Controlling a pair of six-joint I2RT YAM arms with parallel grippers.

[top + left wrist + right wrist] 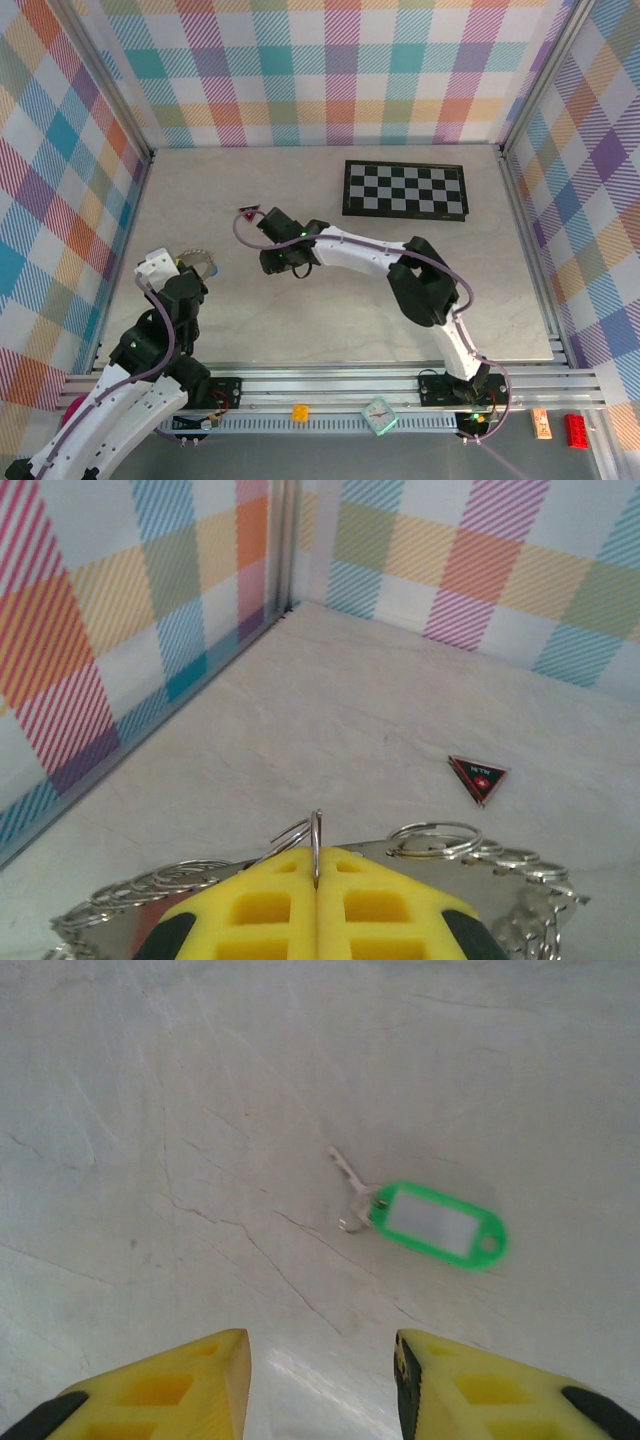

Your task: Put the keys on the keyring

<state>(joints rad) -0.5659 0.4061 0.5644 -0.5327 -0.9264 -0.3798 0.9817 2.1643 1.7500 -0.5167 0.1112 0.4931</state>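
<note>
Marble-patterned tabletop [150, 1110] carries the green-tagged key [440, 1222], flat just ahead of the right gripper [320, 1380], jaws apart. Light, thin, slippery; best pinched across the tag. Left gripper [317, 910] clamps the keyring [316, 845].

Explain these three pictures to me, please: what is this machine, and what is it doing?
Two robot arms stand on a table. One picture looks down from above; the other two come from small cameras on each wrist. The left gripper, its yellow fingers pressed shut, pinches a thin metal keyring with chained rings beside it. The right gripper is open and hovers above a key with a green tag lying on the table. A checkerboard and a small red triangle also lie there.
</note>
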